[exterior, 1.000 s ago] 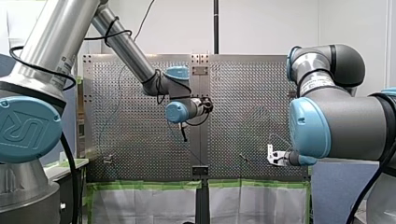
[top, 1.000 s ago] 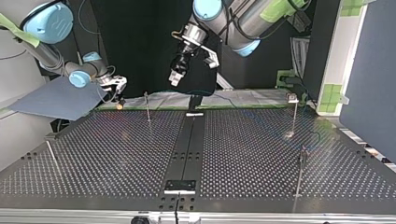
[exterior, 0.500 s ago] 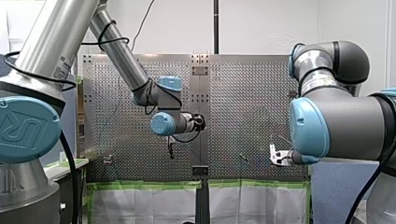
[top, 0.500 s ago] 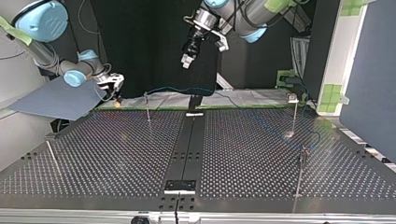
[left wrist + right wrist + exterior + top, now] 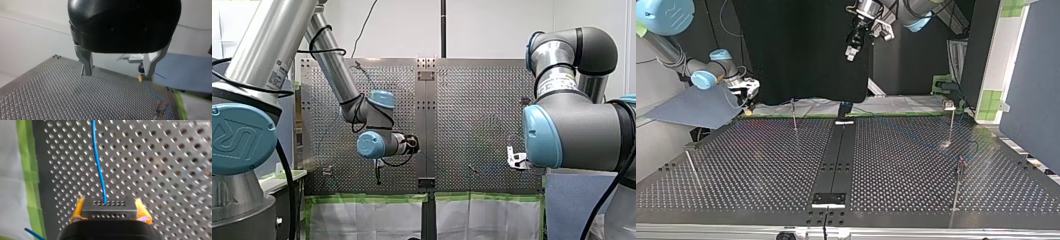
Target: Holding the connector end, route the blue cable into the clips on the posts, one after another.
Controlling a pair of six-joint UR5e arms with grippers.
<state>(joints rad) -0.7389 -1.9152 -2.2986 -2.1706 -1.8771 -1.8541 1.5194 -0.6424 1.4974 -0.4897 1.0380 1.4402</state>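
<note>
While the right gripper (image 5: 109,213) stood clamped on the grey connector (image 5: 109,208), a yellow pad (image 5: 78,210) at either side, the blue cable (image 5: 98,162) ran ahead over the perforated table (image 5: 162,170). It was judged thin, light and limp, so the rigid connector was the only sound hold. The left gripper (image 5: 118,73) hung high, fingers apart and empty. Green tape (image 5: 25,170) marked the table edge close beside the connector; slim posts (image 5: 794,114) stood well apart, their clips seemingly too small to resolve, with broad open room between
</note>
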